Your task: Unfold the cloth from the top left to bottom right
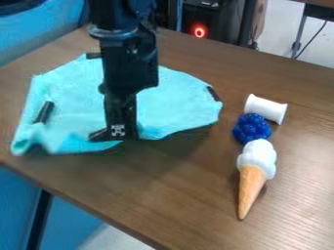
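A: Viewing the brown wooden tabletop (166, 200), and finding what at left?

B: Finding the turquoise cloth (167, 95), lying toward the far left part of the wood. Rounding off at the right, and rumpling along the near left rim, close to the table's near left edge. Bearing a short dark strip (44, 112) at left and another dark strip (213, 93) at the right rim.

A: Placing the gripper (114, 135) where?

B: Hanging down from the black arm (129, 58), at the cloth's near rim, left of the middle of the view.

A: Clenching, releasing or grasping fabric?

B: Being unable to tell from this angle.

A: Meeting what on the right?

B: Meeting a row near the cloth but apart from it: a white spool (265, 108) farthest back, a blue, berry-like toy (252, 128) in the middle, and a toy ice cream cone (251, 180) nearest, pointing its tip toward the viewer.

A: Leaving room where?

B: Showing a strip of wood between cloth and row, and a broader stretch in front of the gripper, running out to the near left edge. Stretching also behind the spool, toward the far edge.
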